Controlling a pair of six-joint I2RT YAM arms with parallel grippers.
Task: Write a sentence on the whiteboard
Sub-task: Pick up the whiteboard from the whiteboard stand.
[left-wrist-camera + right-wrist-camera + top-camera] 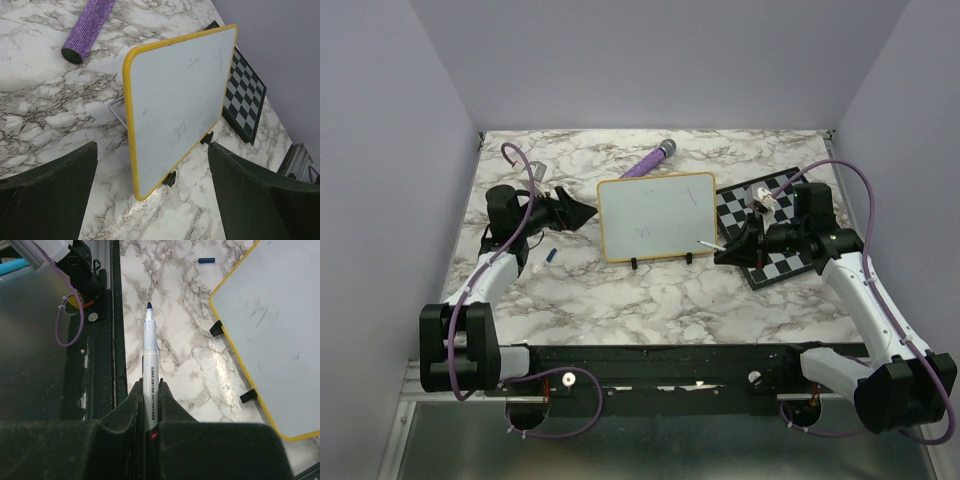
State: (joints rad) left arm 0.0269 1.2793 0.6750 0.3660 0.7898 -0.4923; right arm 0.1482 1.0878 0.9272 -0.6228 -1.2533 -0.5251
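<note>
whiteboard (657, 215): propped on its feet mid-table, face toward me for writing; only faint marks, no words yet.
left gripper (578, 211): at the board's 9 o'clock, jaws spread wide, holding nothing, likely placed to steady the frame.
right gripper (150, 390): at the board's 4 o'clock, clamped tight on the marker.
marker (150, 347): uncapped, tip clear of the board.

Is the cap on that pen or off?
Off. The pen in the right hand shows a bare blue tip; a small blue cap lies on the table.
</note>
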